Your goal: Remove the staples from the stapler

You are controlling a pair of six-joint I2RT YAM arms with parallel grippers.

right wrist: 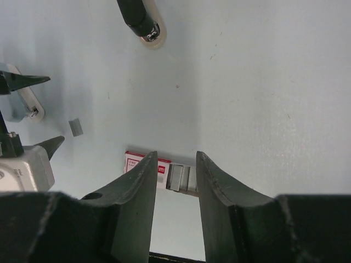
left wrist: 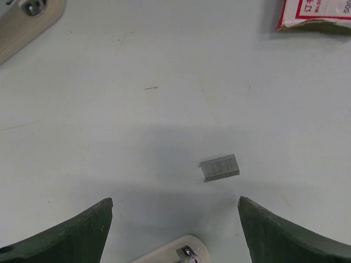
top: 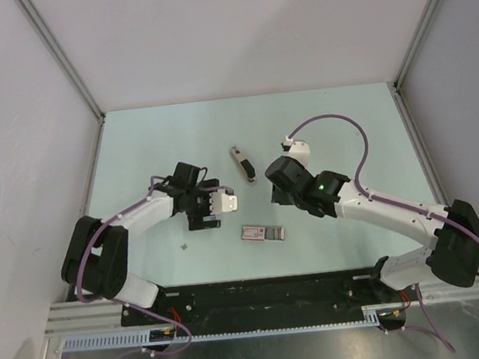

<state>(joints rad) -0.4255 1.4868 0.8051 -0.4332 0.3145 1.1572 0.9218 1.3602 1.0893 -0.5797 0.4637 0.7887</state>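
Note:
The stapler (top: 242,164), beige and black, lies on the table between the two arms; its black end shows at the top of the right wrist view (right wrist: 140,23). A short grey strip of staples (left wrist: 219,167) lies flat on the table just ahead of my left gripper (left wrist: 174,200), which is wide open and holds nothing. Another small grey piece lies beside the left gripper (right wrist: 54,108). A beige rounded piece with a screw (left wrist: 178,253) shows low between the left fingers; I cannot tell what it belongs to. My right gripper (right wrist: 175,156) hovers with its fingers partly apart and nothing between them.
A pinkish staple box with a silver end (top: 262,232) lies near the front edge, below the right gripper (top: 276,184) and right of the left gripper (top: 208,204). Its corner shows in the left wrist view (left wrist: 315,15). Another beige piece (left wrist: 24,19) sits at that view's top left.

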